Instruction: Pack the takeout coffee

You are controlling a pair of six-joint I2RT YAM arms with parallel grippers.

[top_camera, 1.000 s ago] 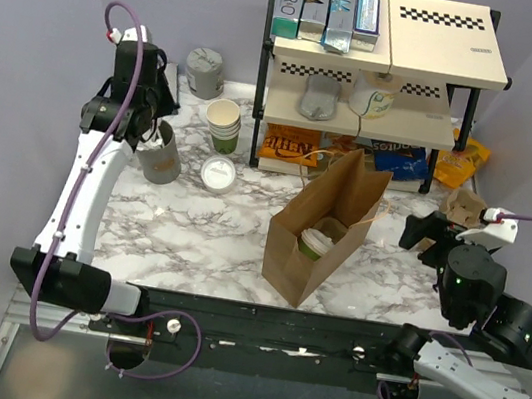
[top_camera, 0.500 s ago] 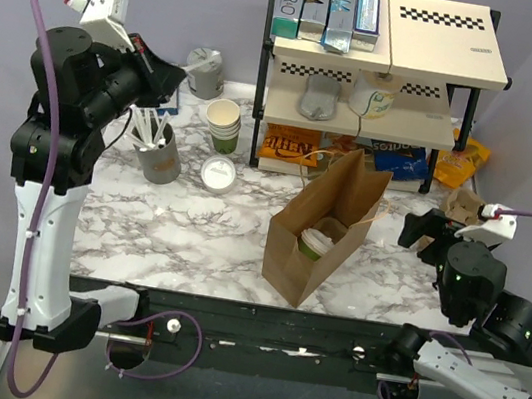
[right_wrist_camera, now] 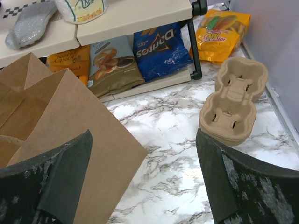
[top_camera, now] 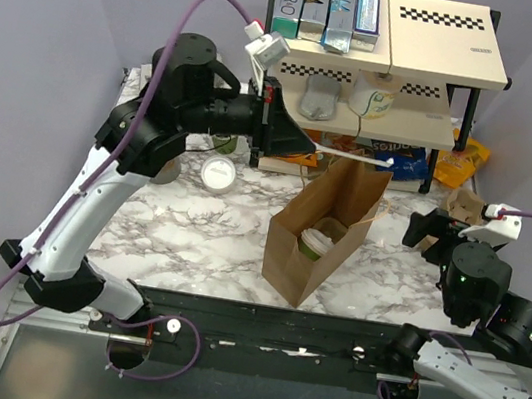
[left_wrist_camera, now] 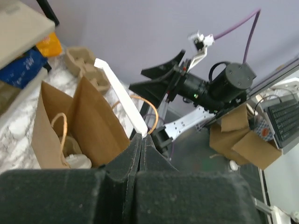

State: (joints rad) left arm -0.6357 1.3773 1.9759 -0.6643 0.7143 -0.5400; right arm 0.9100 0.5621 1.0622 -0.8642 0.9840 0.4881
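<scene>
The takeout coffee [top_camera: 317,243], with its white lid, stands inside the open brown paper bag [top_camera: 332,220]. Its lid also shows low in the bag in the left wrist view [left_wrist_camera: 77,161]. My left gripper [top_camera: 307,146] is shut on a white stick [top_camera: 356,157] and holds it level above the bag's far edge. In the left wrist view the stick [left_wrist_camera: 121,95] points out from the closed jaws [left_wrist_camera: 141,138] over the bag [left_wrist_camera: 96,128]. My right gripper [top_camera: 425,231] is open and empty to the right of the bag [right_wrist_camera: 70,121], above the marble top [right_wrist_camera: 168,154].
A black shelf rack [top_camera: 383,66] with snack bags and boxes stands behind the bag. A pulp cup carrier [right_wrist_camera: 234,100] lies at the right near the wall. A loose white lid [top_camera: 217,174] lies left of the bag. The grey cup is mostly hidden behind my left arm.
My left arm has swung from the grey cup at the far left across to the right, carrying a white stick, and now holds it over the bag. The right arm has barely moved.
</scene>
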